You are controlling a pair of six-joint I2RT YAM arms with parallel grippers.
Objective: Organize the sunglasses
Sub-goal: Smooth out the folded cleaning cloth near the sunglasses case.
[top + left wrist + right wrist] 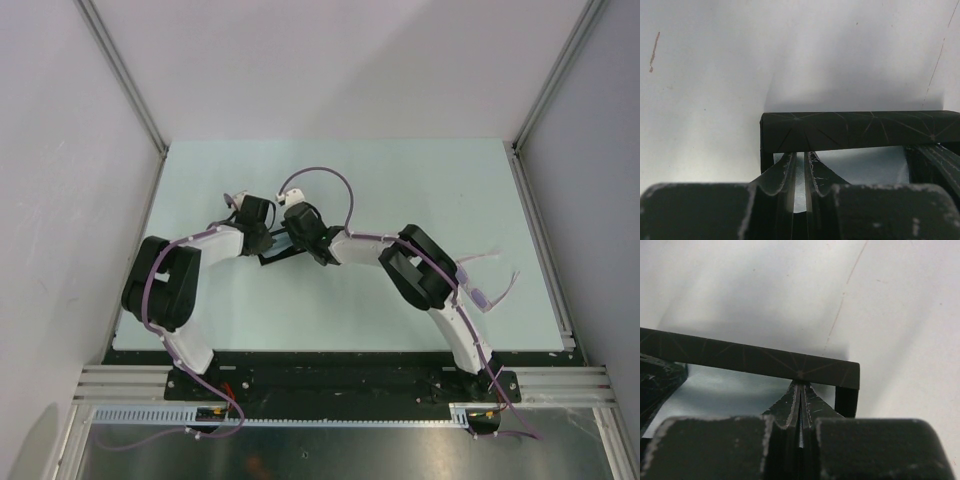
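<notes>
The sunglasses, with a thin pink frame and tinted lenses, lie on the table at the right, partly behind my right arm's elbow. Both grippers are far from them. A black oblong case is at the table's middle with both grippers on it. My left gripper is closed to a narrow gap at the case's edge, its own point shown in the left wrist view. My right gripper is pinched shut on the case's other end, tips touching it. Light blue shows inside the case.
The pale green table top is bounded by metal rails at the left and right. White walls enclose the cell. My right arm's elbow stands close to the sunglasses.
</notes>
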